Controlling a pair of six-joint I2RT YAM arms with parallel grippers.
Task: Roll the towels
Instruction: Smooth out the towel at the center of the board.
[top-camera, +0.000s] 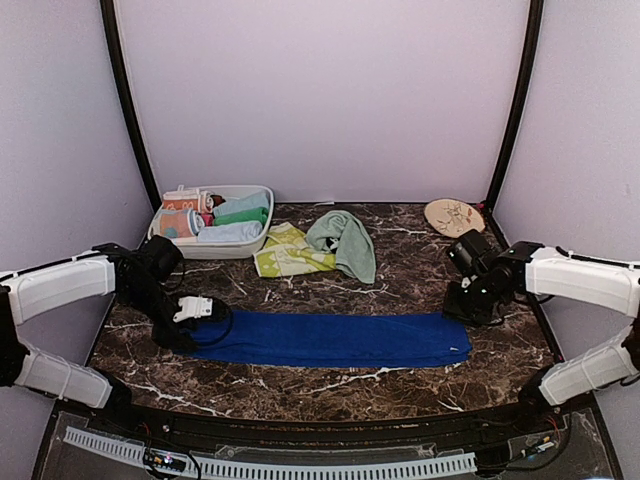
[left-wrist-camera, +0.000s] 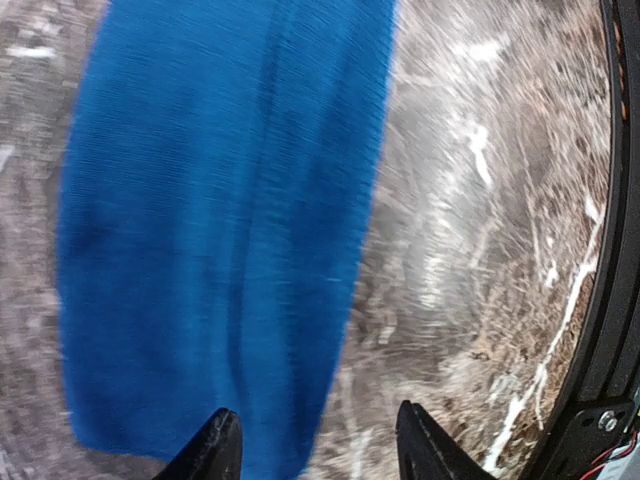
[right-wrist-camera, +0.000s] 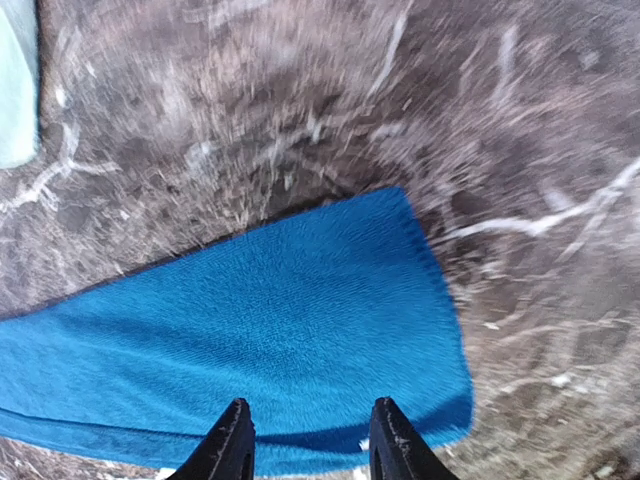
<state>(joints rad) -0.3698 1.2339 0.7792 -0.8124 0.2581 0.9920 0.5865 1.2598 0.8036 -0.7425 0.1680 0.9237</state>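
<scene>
Where the long royal-blue towel (top-camera: 335, 340) lies flat and unrolled across the near middle of the dark marbled bench (top-camera: 400, 290), running left to right, an arm reaches in at each end. The left gripper (top-camera: 178, 335) sits at the towel's left end. From its wrist camera the two fingertips stand apart, one over the blue cloth and the other over bare marble, with nothing pinched between them, so it is released. The view is blurred, and I cannot tell whether it touches the cloth. The right gripper (top-camera: 470, 305) is at the towel's right end. Its own camera shows both fingertips spread over the flat cloth close to the end corner, also released and holding nothing. Farther back, near the bench's middle, the mint-green towel (top-camera: 345, 240) lies in a loose crumpled heap, overlapping the right edge of the yellow-green patterned towel (top-camera: 285, 252), which lies crumpled just beside it. Left of these, against the back wall, a white bin (top-camera: 225, 252) holds several rolled cloths (top-camera: 240, 215) in green, pale blue and printed colours. The prints are too small to read. A round beige plate (top-camera: 453, 216) with a faint pattern rests at the back right, well apart from the towels.
</scene>
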